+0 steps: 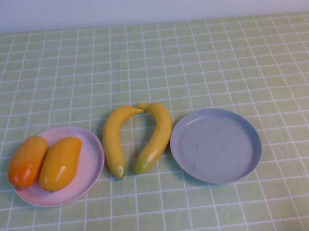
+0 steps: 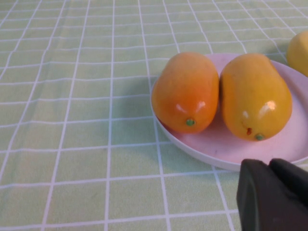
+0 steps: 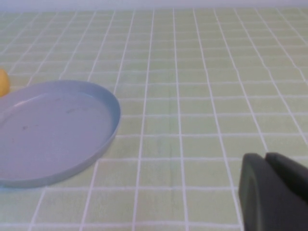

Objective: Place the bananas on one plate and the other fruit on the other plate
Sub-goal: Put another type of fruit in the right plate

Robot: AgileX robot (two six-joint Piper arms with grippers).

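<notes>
Two mangoes sit side by side on my pink plate [image 1: 92,162]: the orange mango [image 1: 27,162] and the yellow mango [image 1: 60,163]. Two bananas [image 1: 136,137] lie on the green checked worktop [image 1: 193,61] between that plate and my grey-blue plate [image 1: 215,145]. My left end effector [image 2: 273,197] is just beside the pink plate, my right end effector [image 3: 274,192] near the grey-blue one. Neither is open.
</notes>
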